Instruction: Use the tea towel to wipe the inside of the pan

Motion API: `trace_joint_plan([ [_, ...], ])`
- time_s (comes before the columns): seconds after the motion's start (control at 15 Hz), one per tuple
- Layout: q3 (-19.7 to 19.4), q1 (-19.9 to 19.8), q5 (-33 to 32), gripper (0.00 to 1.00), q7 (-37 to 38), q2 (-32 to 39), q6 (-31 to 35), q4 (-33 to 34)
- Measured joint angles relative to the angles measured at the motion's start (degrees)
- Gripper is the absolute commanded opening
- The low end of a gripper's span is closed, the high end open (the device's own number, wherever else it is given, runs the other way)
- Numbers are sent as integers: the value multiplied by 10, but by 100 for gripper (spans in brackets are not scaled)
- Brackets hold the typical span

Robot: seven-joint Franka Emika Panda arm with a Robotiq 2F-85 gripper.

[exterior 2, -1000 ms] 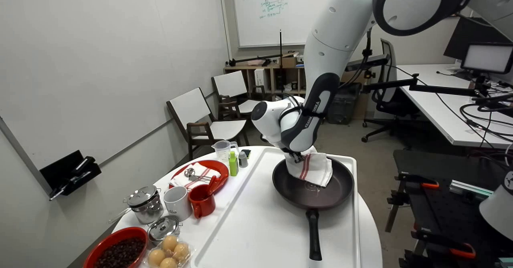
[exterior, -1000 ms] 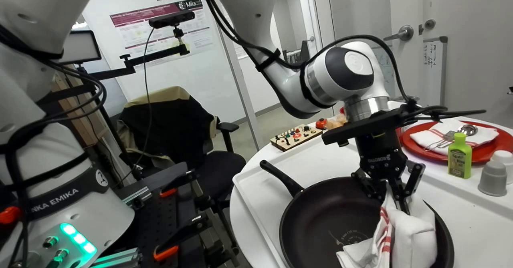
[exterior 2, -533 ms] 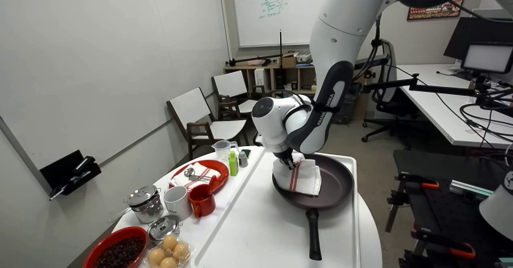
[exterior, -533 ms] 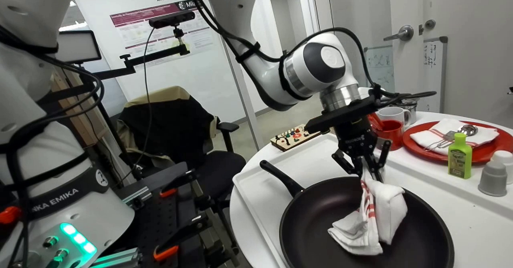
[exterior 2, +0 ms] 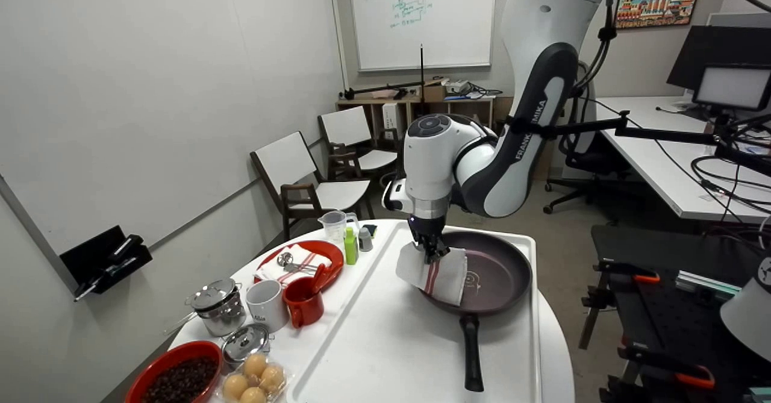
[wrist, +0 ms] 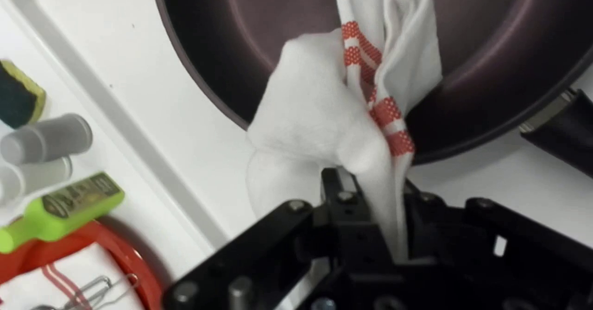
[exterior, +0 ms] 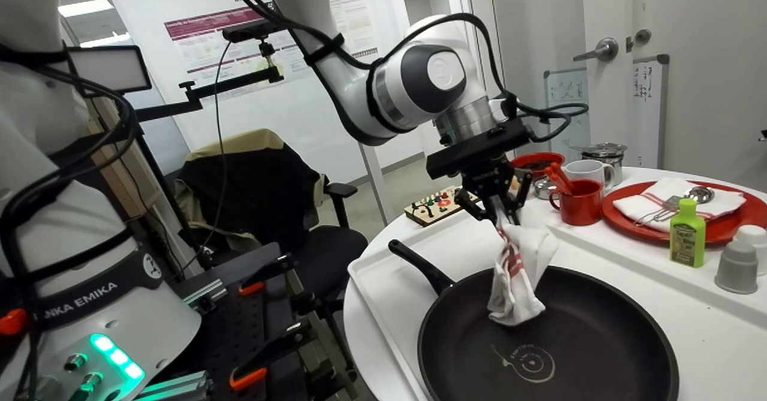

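The black pan (exterior: 599, 341) lies on the white tray; it also shows in an exterior view (exterior 2: 503, 276) and the wrist view (wrist: 287, 4). Its black handle (exterior: 413, 263) sticks out over the tray. My gripper (exterior: 507, 212) is shut on the white tea towel (exterior: 516, 281) with red stripes. In the wrist view the towel (wrist: 310, 101) is pinched between the fingers (wrist: 376, 182) and hangs bunched over the pan's rim. Its lower end is inside the pan; I cannot tell if it touches the pan floor. In an exterior view the towel (exterior 2: 446, 279) covers the pan's left edge.
The tray's raised rim (exterior 2: 343, 315) runs beside a red plate (exterior: 737, 227) with a second folded towel and metal utensils. A green bottle (exterior: 687, 233), grey shaker (exterior: 737, 266), red mug (exterior: 580, 203), white mug (exterior 2: 267, 306) and eggs (exterior 2: 255, 379) stand around the tray.
My gripper has carried the towel across the pan from the side away from the handle toward the handle side and the rim near the mugs. The pan has not moved.
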Motion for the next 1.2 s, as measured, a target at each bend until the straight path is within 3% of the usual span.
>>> trace_joint_plan([
  [0.27,76,-29,12,7,-88,-38,19,-49],
  [0.67,157,-20,85,7,-176,-62,6,-64],
  [0.93,193,-19,162,7,-232,-61,-36,-37],
  [1.2,200,-17,213,7,-277,-49,-91,6],
])
